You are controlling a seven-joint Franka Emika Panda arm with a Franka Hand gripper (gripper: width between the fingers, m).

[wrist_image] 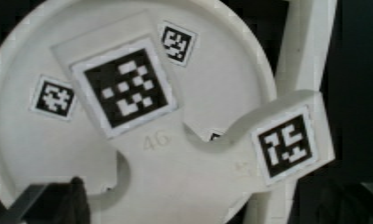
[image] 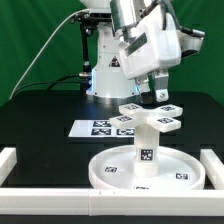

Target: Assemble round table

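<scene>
Over on the black table, toward 6 o'clock in the exterior view, sits the one large round rimmed disc, flat side up. One short cylindrical leg stands upright on its middle, and one small cross-shaped base rides on top of the leg. All three are white plastic with black-and-white square tags. The gripper hangs at about 1 o'clock from the base, fingers pointing down right by one arm of the cross. The fingers are apart, but honestly I can't tell from this angle whether they touch the base at all.

Only the exterior view gives the whole layout: the Panda arm, the marker board lying flat at 10 o'clock from the disc, and two white border rails at the table edges, at 9 and 3 o'clock.

Close up, the wrist view gives what the other can't: a white round part, probably the disc, with three tags on its face, the biggest one readable. Another tagged white piece overlaps it, with a notch beside it. Dark finger tips barely show at the frame edge.
</scene>
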